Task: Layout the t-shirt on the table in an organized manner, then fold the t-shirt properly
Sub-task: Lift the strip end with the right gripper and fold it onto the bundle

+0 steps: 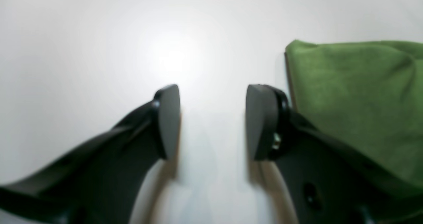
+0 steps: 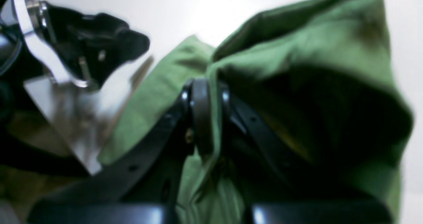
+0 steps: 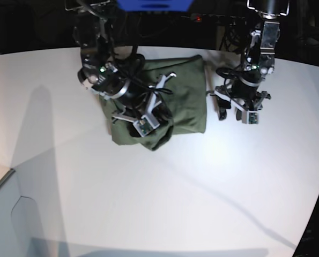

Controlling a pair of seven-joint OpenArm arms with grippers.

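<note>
The olive-green t-shirt (image 3: 175, 96) lies toward the far side of the white desk (image 3: 202, 203), already doubled into a thick packet, and its near corner is lifted where the right tool (image 2: 202, 118) pinches a fold of the cloth between its pressed-together pads. I think the main risk is here: the tool holds only a small bunch of soft cotton, so if the arm pulls too fast or too far, the fold can slip out, or the whole packet can drag over the smooth desk and the layers underneath can open again. The cloth also hangs around the tool, so it may catch when the tool releases and spoil the edge. The left tool (image 1: 211, 121) stands spread and empty just beside the shirt's edge, low over the bare desk; in my judgement, if it comes sideways without care it can push that edge and wrinkle it, and the two arms are near enough that they could touch. Counting what I see: one t-shirt, one desk, two arms, each with one tool. The neck label I cannot find.
</note>
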